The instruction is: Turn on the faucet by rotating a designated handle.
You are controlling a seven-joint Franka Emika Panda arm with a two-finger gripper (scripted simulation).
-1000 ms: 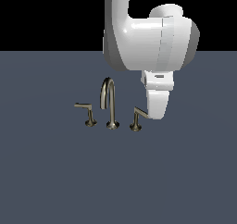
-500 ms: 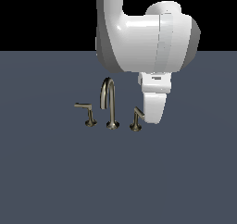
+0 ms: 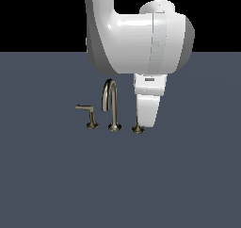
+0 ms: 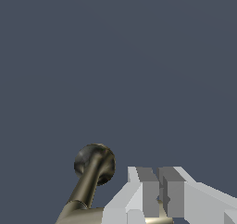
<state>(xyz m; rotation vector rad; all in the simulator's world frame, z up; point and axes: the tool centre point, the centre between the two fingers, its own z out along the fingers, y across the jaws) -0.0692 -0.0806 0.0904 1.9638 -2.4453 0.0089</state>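
Note:
The faucet's arched spout (image 3: 110, 104) stands between two handles. The twin handle (image 3: 90, 115) with its left-pointing lever is at the exterior view's left. The designated handle shows only its flared base (image 3: 137, 129); its post and lever are hidden behind my gripper (image 3: 147, 123), which hangs straight down against it. In the wrist view my gripper (image 4: 159, 197) has its fingers (image 4: 144, 195) pressed close together, with a bit of brushed metal (image 4: 159, 218) just beneath them. The right handle's post and flared base show beside them.
The faucet set stands on a flat dark blue-grey surface (image 3: 188, 184). My large white arm (image 3: 141, 38) looms above the right handle and hides what is behind it.
My gripper has moved toward the exterior view's left, against the right handle. The lever, earlier seen pointing right, has swung round and is now hidden behind the gripper.

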